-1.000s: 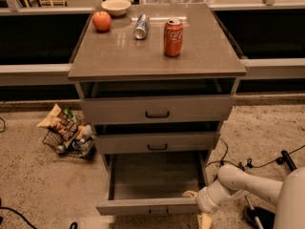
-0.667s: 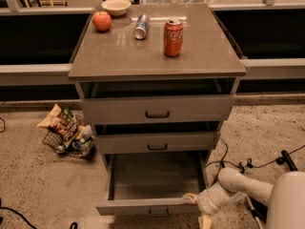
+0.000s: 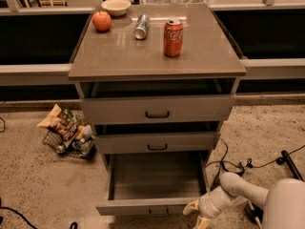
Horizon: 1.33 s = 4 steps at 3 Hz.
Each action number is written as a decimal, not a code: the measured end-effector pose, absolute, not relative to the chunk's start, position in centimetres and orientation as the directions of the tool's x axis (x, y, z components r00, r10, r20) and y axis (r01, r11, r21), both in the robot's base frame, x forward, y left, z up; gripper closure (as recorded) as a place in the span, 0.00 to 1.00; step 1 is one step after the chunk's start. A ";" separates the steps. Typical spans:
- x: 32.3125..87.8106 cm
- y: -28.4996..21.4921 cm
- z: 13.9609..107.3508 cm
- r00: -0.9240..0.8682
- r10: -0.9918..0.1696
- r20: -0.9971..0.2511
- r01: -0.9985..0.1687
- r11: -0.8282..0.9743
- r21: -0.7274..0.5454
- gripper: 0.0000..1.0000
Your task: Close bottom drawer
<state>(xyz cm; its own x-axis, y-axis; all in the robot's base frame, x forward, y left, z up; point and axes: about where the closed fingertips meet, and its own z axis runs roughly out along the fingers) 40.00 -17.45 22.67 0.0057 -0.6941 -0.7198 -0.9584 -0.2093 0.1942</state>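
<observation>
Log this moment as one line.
bottom drawer: open | gripper: low, by drawer's front-right corner | step: not yet closed

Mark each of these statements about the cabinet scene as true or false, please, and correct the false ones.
1. The bottom drawer stands far open and its tray looks empty. True.
2. The gripper is at the top drawer's handle. False: it is low, by the right end of the bottom drawer's front panel.
3. The red can stands upright on the cabinet top. True.
4. The silver can stands upright too. False: it lies on its side.
5. The apple lies inside a drawer. False: it sits on the cabinet top, near the bowl.
</observation>
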 end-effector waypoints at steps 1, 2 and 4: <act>40.1 -17.7 21.2 -0.004 -0.703 -0.712 -0.961 -0.194 0.197 0.64; 40.7 -17.9 18.2 -0.037 -0.733 -0.679 -0.959 -0.166 0.231 0.88; 41.6 -17.6 15.8 -0.044 -0.753 -0.656 -0.964 -0.141 0.226 1.00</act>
<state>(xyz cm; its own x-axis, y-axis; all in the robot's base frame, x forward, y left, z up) 41.62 -17.59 15.77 -0.0436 -0.7533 -0.6562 -0.9639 -0.1410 0.2259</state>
